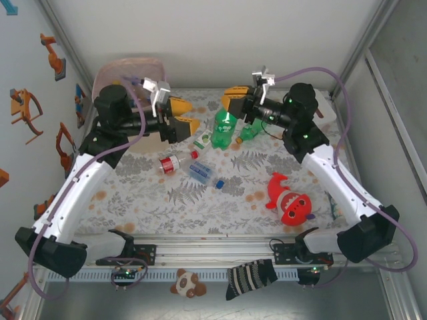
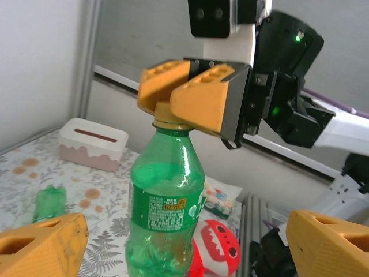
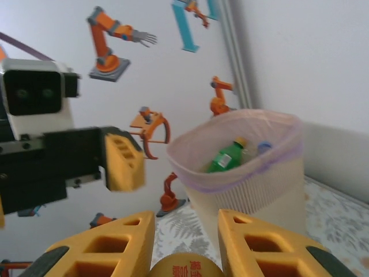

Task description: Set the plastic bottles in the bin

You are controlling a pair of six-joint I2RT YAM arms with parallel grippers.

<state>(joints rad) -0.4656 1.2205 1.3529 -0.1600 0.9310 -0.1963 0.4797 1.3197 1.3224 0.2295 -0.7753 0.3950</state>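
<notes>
A green bottle hangs upright above the table, and my right gripper is shut on its yellow cap. In the left wrist view this green bottle stands between my left gripper's wide-open fingers, which do not touch it. My left gripper is just left of the bottle. The beige bin with its pink liner stands at the far left and holds a green bottle and others. On the table lie another green bottle, a red-labelled one and a blue-labelled one.
A red shark plush lies at the right front. A white box with a brown slot sits at the far right corner. A small white-and-green packet lies by the held bottle. Enclosure walls close in on both sides.
</notes>
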